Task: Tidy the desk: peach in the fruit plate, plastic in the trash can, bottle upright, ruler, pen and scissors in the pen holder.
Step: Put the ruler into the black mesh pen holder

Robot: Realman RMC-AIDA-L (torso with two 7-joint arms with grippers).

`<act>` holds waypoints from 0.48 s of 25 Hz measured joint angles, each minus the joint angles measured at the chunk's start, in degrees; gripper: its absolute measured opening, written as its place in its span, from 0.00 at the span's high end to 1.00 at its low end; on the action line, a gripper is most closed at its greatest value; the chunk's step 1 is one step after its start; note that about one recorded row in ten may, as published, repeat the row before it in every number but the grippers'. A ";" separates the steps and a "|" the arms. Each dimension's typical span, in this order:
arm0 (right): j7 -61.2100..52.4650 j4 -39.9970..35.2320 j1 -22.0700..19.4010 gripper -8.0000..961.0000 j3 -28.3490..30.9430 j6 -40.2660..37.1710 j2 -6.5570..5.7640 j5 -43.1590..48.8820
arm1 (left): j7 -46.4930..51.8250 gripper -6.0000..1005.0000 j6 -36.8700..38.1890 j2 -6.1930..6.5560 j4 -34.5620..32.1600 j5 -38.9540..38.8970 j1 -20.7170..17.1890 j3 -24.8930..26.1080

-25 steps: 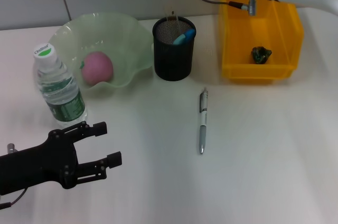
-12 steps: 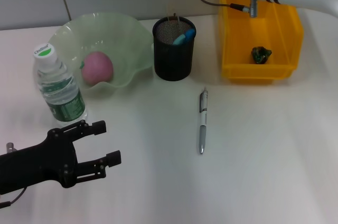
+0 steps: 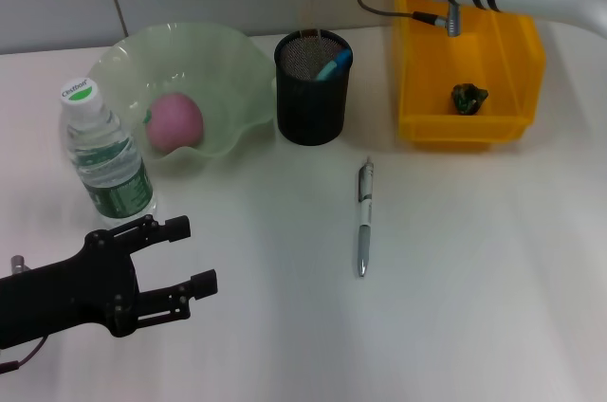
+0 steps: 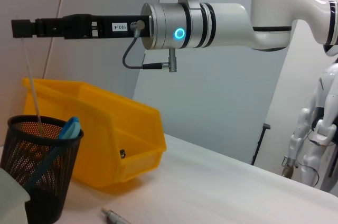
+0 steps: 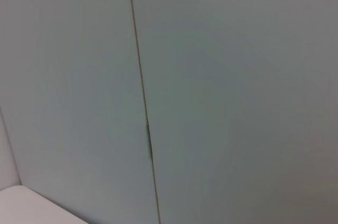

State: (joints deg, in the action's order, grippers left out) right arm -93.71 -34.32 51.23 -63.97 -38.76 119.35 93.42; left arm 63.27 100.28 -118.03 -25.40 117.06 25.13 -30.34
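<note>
Jaws of the right gripper (image 4: 21, 27), high above the black mesh pen holder (image 3: 312, 87), seem pinched on the top of a thin clear ruler (image 4: 33, 89) that hangs straight down, its lower end already inside the holder's rim beside a blue-handled item, probably the scissors. From where I stand, the grip itself is hard to make out, so that hold is a judgement.

Jaws of the left gripper (image 3: 185, 255) stand open and empty, near the front of the desk and well apart from the holder, just in front of the upright water bottle (image 3: 104, 153).

Left of the holder, the peach (image 3: 174, 122) lies in the green fruit plate (image 3: 237, 61). Right of the holder, a dark scrap of plastic (image 3: 468, 97) lies in the yellow bin (image 3: 417, 61). In front of the holder, the pen (image 3: 363, 217) lies flat on the desk (image 3: 474, 260).

To finish this step well, the ruler should be lowered vertically until most of it is inside, then released only once it cannot tip out.
</note>
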 joint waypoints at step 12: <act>0.02 0.14 -0.52 0.54 -0.10 -0.59 -0.12 0.53 | -0.08 0.16 0.00 0.00 -0.45 0.00 -0.07 0.02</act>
State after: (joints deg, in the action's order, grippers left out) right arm -93.68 -34.19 50.70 -64.07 -39.35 119.23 93.94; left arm 63.19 100.28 -118.03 -25.85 117.06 25.07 -30.32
